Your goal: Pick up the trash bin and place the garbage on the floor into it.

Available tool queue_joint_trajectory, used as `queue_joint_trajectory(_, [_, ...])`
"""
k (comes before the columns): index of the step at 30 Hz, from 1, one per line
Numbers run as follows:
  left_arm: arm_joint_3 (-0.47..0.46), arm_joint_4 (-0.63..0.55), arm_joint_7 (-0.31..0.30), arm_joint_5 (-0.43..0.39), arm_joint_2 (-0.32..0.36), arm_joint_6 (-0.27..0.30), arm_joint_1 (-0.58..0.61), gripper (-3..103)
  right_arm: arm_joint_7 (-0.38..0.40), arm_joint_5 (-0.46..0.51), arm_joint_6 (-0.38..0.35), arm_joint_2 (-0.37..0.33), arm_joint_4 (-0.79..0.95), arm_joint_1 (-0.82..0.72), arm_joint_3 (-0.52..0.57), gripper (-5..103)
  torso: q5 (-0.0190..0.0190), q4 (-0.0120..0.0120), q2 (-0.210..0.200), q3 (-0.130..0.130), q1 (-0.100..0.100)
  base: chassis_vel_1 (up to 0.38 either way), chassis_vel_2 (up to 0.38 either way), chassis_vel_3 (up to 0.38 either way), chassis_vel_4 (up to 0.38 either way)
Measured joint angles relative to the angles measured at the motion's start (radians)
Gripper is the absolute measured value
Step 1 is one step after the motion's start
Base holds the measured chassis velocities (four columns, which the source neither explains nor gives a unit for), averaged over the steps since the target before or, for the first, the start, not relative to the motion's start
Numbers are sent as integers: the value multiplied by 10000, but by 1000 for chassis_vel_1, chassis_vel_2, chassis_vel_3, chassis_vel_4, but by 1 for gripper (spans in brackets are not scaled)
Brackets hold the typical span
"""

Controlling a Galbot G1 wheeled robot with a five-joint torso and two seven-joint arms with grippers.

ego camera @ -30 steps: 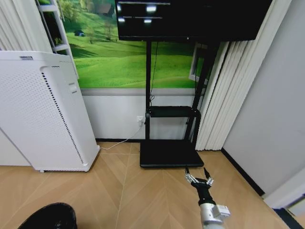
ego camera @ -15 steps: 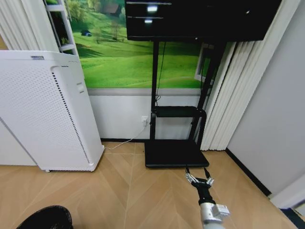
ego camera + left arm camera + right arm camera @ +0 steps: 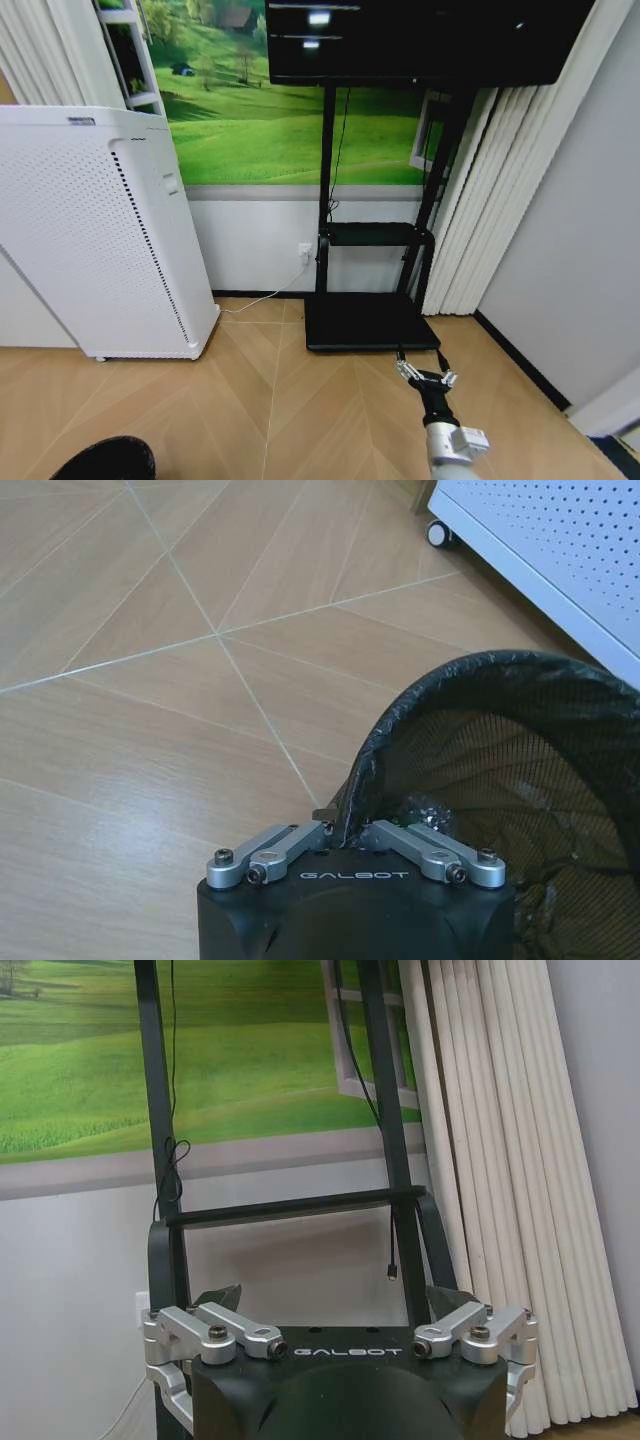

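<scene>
Left gripper (image 3: 350, 832) is pinched tight on the rim of one trash bin (image 3: 500, 770), which hangs beside it above the floor (image 3: 150, 710). One big white machine (image 3: 95, 230) stands past it. Right gripper (image 3: 426, 378) is spread wide, holding nothing, near one black screen stand (image 3: 372, 320) and white curtains (image 3: 500, 1160)

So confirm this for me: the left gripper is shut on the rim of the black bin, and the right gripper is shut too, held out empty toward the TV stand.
One thing is wrong: the right gripper is open, not shut. The right wrist view shows its fingers spread wide with nothing between them. The rest stands: the left gripper is shut on the trash bin rim, and the right one points toward the TV stand.
</scene>
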Motion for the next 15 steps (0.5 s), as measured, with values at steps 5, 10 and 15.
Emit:
queue_joint_trajectory(5, [108,202,68,202,-19,-141,-24,2,2,-30,-5,0,11,-64,55,100,3,-1,0,0,0,0,0,0,0])
queue_joint_trajectory(10, [110,197,54,248,-108,-195,116,2,5,-91,-11,6,16,-49,61,100,-1,-1,0,0,0,0,0,0,0])
queue_joint_trajectory(15, [71,134,2,251,-213,-210,259,-1,13,-93,-16,5,-39,8,62,100,-5,-2,0,0,0,0,0,0,0])
